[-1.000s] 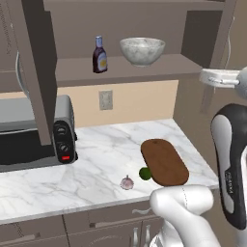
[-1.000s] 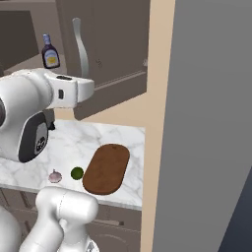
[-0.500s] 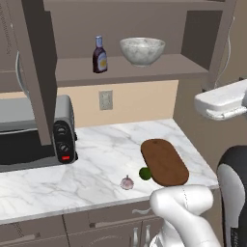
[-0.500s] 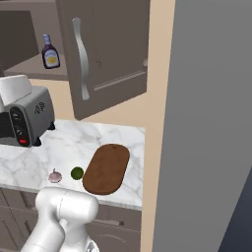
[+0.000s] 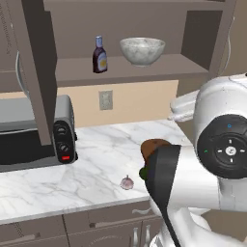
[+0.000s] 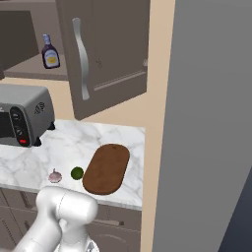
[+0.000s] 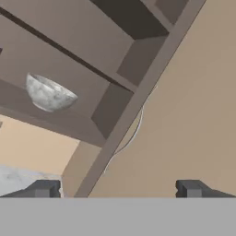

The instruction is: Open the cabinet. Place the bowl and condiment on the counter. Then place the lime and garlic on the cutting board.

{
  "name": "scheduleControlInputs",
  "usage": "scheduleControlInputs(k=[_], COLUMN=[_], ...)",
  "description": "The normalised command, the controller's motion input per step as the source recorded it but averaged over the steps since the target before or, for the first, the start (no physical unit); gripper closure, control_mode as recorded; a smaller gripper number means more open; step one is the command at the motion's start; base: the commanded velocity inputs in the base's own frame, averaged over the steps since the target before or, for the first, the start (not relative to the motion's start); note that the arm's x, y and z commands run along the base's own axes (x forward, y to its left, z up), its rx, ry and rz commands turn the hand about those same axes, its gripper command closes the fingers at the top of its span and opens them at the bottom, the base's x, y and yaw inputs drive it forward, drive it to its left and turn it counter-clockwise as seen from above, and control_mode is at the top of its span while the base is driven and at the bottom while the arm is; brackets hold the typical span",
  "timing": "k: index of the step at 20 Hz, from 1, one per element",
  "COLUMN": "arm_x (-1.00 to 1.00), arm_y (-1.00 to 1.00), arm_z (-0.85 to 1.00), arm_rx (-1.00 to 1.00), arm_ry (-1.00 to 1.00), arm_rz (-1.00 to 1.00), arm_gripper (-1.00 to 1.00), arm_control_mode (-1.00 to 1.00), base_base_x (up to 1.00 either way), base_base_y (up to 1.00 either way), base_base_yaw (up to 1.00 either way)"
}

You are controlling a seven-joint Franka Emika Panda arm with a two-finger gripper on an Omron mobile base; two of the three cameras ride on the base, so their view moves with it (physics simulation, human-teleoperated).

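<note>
The cabinet [image 5: 144, 29] stands open, both doors swung out. On its shelf a speckled grey-white bowl [image 5: 142, 50] sits to the right of the dark condiment [image 5: 100, 54] bottle with a blue cap. The hand view looks at the bowl [image 7: 48, 93] from its right. My gripper [image 7: 117, 189] is open with nothing between its fingertips [image 7: 44, 189], and it faces the right door's edge and silver handle [image 7: 133, 133]. On the counter [image 6: 74, 145] the garlic [image 6: 55, 175] and lime [image 6: 77, 173] lie just left of the cutting board [image 6: 107, 168].
A grey toaster oven [image 5: 34, 132] stands on the counter's left, under the open left door [image 5: 36, 72]. A tall grey panel [image 6: 211, 123] walls off the right side. My own arm [image 5: 193, 164] covers most of the cutting board [image 5: 153, 146] in the left base view.
My jaws have spread to full width. The arm has drawn back from the right door's handle towards the base and now looms large in the left base view.
</note>
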Motion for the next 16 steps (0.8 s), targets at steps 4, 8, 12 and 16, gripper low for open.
scheduleControlInputs(k=[4,8,12,16], arm_x=[0.53,0.19,0.00,0.06], arm_y=[-0.20,-0.25,-0.07,0.00], arm_z=[-0.16,-0.15,-0.06,-0.03], arm_rx=[-0.12,-0.02,-0.01,-0.08], arm_ry=[0.00,0.01,0.01,0.03], arm_rz=[-0.23,-0.07,0.00,0.00], arm_gripper=[-1.00,-1.00,-1.00,-1.00], arm_control_mode=[-1.00,-1.00,-1.00,-1.00], base_base_x=[0.00,0.00,0.00,0.00], base_base_y=[0.00,0.00,0.00,0.00], base_base_yaw=[0.00,0.00,0.00,0.00])
